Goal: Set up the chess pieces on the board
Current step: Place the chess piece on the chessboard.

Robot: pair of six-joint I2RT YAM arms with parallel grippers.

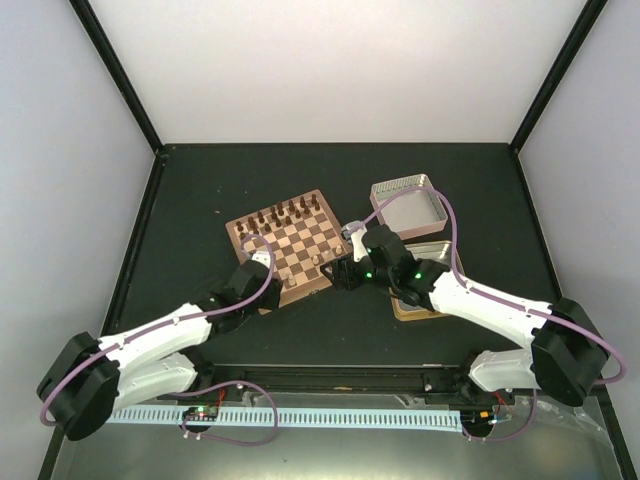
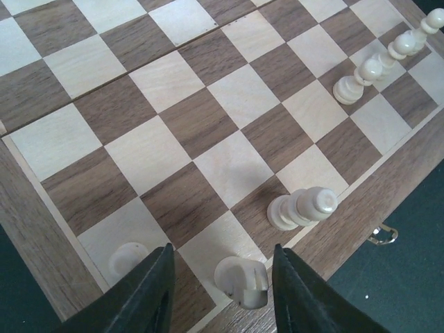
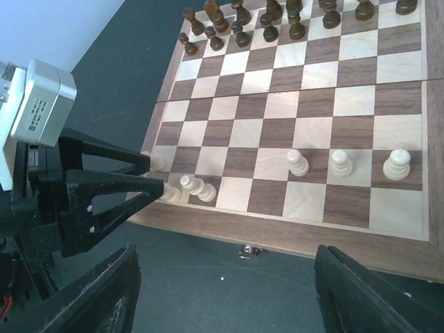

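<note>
Placement of the pale side's near rows looks to be the step in hand: the left pincer [image 2: 222,258] sits low over a near corner of the board [image 3: 277,132], jaws parted a little around a pale piece [image 2: 241,281] on the edge row. A gap shows on one side and a thinner one on the other, so it is not clamping the piece, which seems to stand on its own base. A few more pale pieces [image 3: 340,163] are spread along the near rows, one of them just beside a left finger, while the dark pieces [image 3: 277,21] line the far side. The right pincer [image 3: 227,257] hovers wide open and empty off the board's near edge, over the dark worktop [image 1: 200,190]. Most pale squares are not yet filled. The next move calls for a straight lift of the left pincer – no sideways drift, or the close neighbours could tip – then a reach for another pale piece
</note>
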